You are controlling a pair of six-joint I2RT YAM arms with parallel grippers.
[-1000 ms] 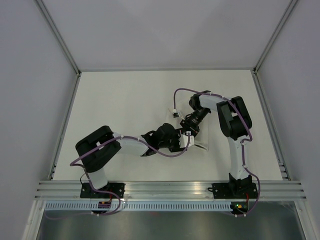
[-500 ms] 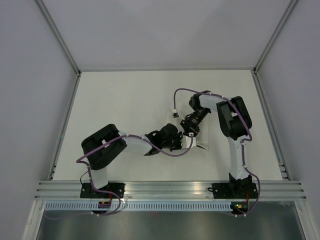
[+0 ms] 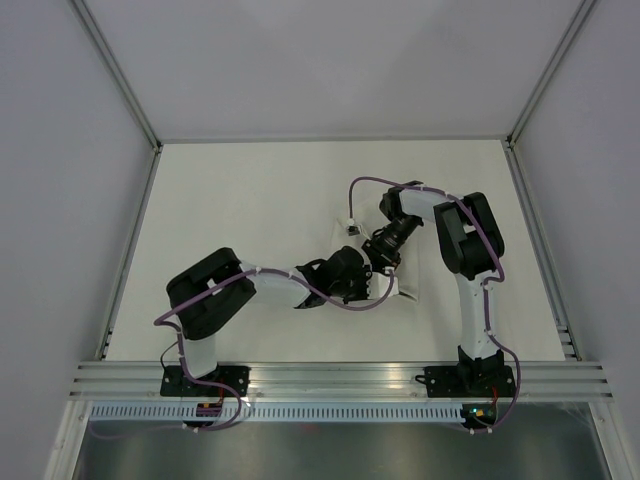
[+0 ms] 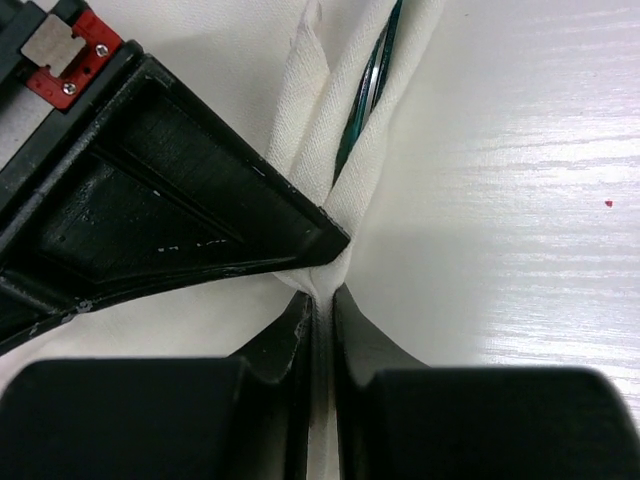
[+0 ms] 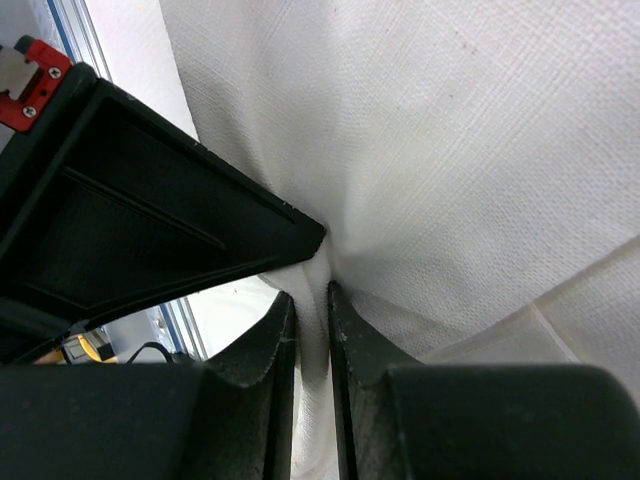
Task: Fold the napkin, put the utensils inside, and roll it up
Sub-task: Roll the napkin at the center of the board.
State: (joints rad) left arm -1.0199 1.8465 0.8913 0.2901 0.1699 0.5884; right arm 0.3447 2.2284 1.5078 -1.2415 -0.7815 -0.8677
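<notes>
- Near the middle of the counter [image 3: 250, 200], the napkin [image 4: 300, 120] lies bunched between both arms, with a utensil [image 4: 360, 110] tucked in its fold.
- The left pincer [image 4: 322, 295] is pressed together on a ridge of cloth. The right pincer [image 5: 310, 292] likewise pinches cloth.
- The cloth looks thin, limp and light, so it would probably sag or unroll if released. The stiff, slick utensil could slide out of an open end. The best hold is through all the layers at the fold's edge.
- Open counter lies to the far side and left. The arms crowd each other, and the rail [image 3: 340, 375] is on the near side.
</notes>
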